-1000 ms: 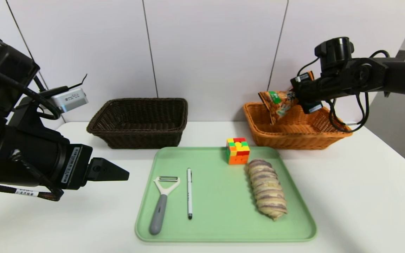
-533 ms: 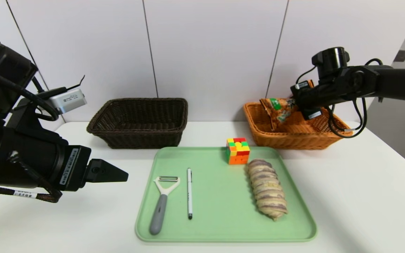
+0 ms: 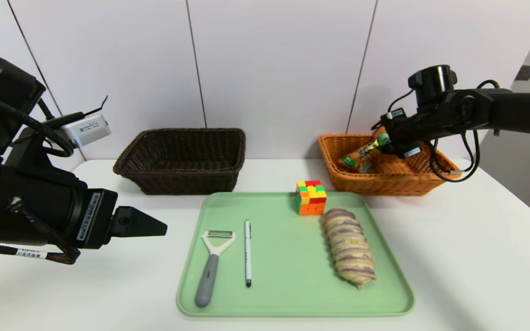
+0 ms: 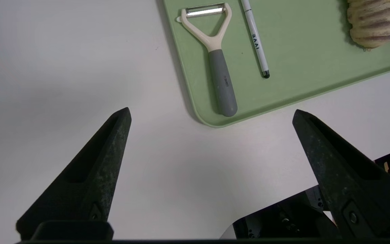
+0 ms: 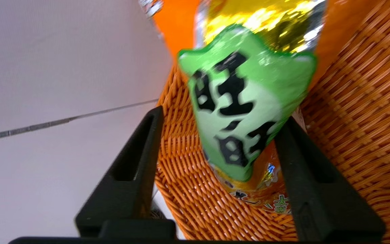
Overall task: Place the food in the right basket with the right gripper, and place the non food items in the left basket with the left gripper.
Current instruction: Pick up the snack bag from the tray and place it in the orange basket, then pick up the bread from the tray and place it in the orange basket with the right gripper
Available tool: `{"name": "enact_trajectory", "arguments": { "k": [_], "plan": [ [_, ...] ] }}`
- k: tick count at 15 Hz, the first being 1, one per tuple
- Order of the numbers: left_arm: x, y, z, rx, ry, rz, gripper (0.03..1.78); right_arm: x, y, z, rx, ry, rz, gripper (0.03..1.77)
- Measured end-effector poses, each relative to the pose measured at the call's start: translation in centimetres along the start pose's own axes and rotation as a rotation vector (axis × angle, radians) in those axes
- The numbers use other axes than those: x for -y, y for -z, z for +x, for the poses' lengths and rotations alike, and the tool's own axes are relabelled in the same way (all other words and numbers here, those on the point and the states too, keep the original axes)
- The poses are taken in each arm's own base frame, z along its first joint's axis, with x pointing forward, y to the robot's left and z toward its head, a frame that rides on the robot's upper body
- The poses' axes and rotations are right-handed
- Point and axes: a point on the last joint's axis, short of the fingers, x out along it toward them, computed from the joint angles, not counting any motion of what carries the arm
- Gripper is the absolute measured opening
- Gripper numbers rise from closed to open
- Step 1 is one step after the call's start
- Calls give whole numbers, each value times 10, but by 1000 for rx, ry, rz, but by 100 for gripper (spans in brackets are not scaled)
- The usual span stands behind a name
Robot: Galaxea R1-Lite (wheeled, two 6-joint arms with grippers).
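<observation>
snack: orange foil snack bag with green label [image 3: 361, 156] lies tilted in orange-tan woven wicker basket [image 3: 384, 181], long axis sloping toward the right gripper
right gripper [image 5: 220, 123]: jaws apart around the bag
left gripper [image 4: 212, 113]: jaws wide open, empty

Orange snack bag [image 3: 361, 156] tilted inside orange-tan basket [image 3: 387, 184]; striped bread loaf [image 3: 348, 253], cube [image 3: 311, 196], pen [image 3: 248, 253], peeler [image 3: 212, 264] on tray; dark basket [image 3: 182, 161] behind.

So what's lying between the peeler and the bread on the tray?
Only the pen, seen in the head view, between the peeler and bread.

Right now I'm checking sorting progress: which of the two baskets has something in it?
The orange-tan basket, holding the snack bag; the dark brown basket shows nothing inside.
</observation>
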Motion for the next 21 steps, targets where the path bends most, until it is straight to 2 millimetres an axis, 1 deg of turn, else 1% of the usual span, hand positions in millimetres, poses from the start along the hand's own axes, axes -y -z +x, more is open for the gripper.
{"name": "enact_trajectory", "arguments": {
  "k": [4,6,9,12,14,17,18,19,21],
  "plan": [
    [2,-6,1,55,15,-73,169,1,-1,0,31,20,-9,138],
    [1,-5,2,59,18,-77,169,1,-2,-1,46,25,-15,145],
    [1,-4,2,66,4,-89,169,-4,-2,-9,76,14,-71,153],
    [2,-10,3,134,10,-135,169,-13,-1,-27,79,-10,-114,159],
    [3,-18,5,221,15,-178,169,-18,1,-41,71,-8,-150,162],
    [0,-17,11,273,-81,-184,169,-26,-1,-64,77,-44,-160,165],
    [0,-17,12,285,-78,-183,169,-29,-1,-71,80,-56,-176,165],
    [0,-17,13,296,-70,-180,169,-32,1,-80,69,-62,-216,166],
    [7,-17,12,315,-39,-162,169,-35,18,-99,3,-44,-342,167]
  ]
}}
